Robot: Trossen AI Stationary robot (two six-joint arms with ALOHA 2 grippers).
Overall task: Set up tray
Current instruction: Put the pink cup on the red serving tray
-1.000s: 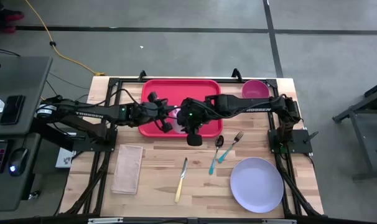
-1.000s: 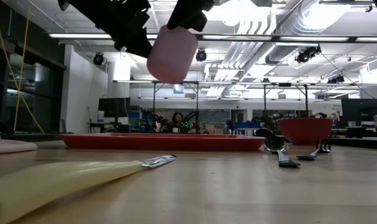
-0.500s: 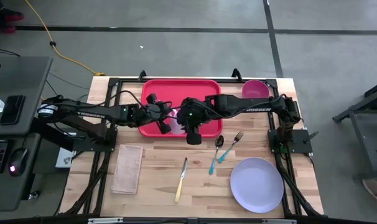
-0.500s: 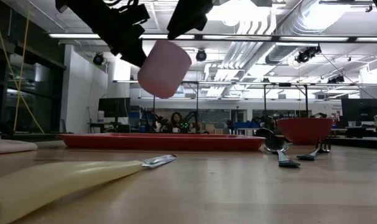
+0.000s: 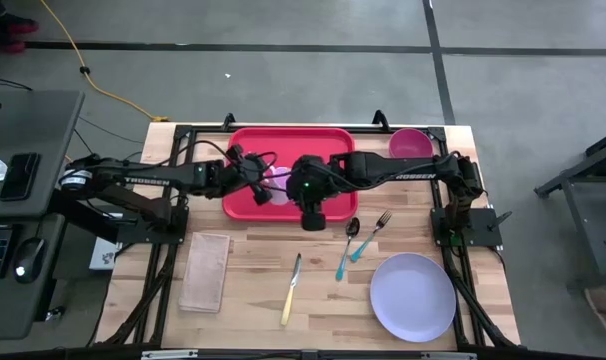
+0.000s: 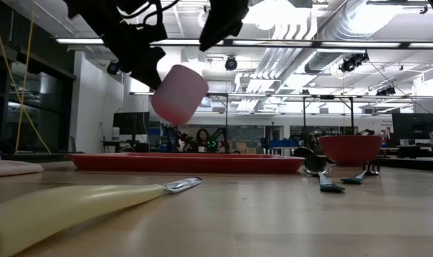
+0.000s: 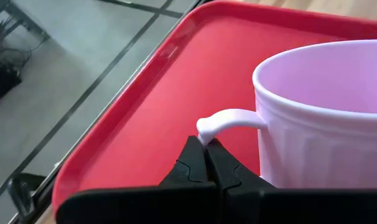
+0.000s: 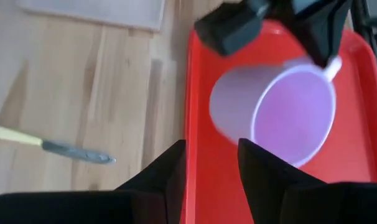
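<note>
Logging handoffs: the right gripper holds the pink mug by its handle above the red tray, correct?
Not quite: the left gripper holds the pink mug by its handle above the red tray, as the left wrist view shows. The right gripper is open.

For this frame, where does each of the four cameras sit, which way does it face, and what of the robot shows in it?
High view: overhead, straight down; both arms over the tray.
Low view: table height, facing the room; the left arm holds the pink mug above the tray.
Left wrist view: on the left arm; the left end effector pinches the mug handle.
Right wrist view: on the right arm; the open right end effector, looking down.
Shared: mug and tray in all four.
</note>
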